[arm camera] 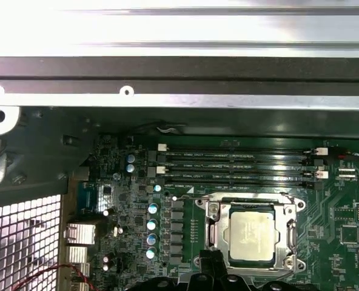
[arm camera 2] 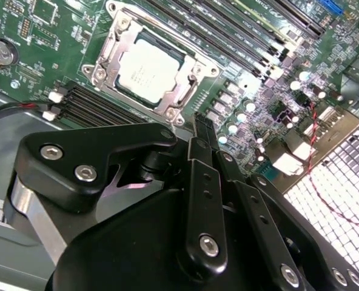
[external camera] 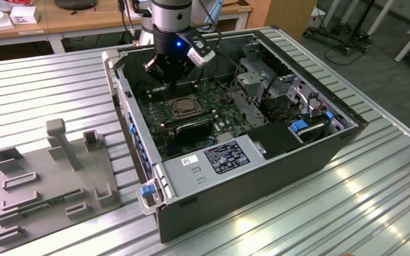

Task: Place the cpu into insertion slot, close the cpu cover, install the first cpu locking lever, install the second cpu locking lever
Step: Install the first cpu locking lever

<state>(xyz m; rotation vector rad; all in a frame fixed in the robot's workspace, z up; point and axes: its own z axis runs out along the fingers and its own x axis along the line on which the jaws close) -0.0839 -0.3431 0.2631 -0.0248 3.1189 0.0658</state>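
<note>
Pincer: its fingers look drawn close together with nothing between them; it hangs low inside the computer case, over the green board.
Chip: a pale square lying flat in its socket, not in the pincer.
Chip from pincer: just ahead of the fingertips and a little below them, near but apart. In the exterior view the chip sits on the camera's side of the pincer, slightly towards the exterior view's right.
Cover: the silvery frame seems to lie down flat around the chip, its cut-out middle showing the chip's face; this is my judgement.
Locking levers: I cannot tell whether either one is latched.
Long axis: none to speak of, since chip and socket are square. Their edges sit skewed to the pincer's line in the second wrist view.
Memory slots: long black strips lying between the pincer and the socket's near side, with more beyond the socket.
Arm: a single arm, so nearness is not in question.
</note>
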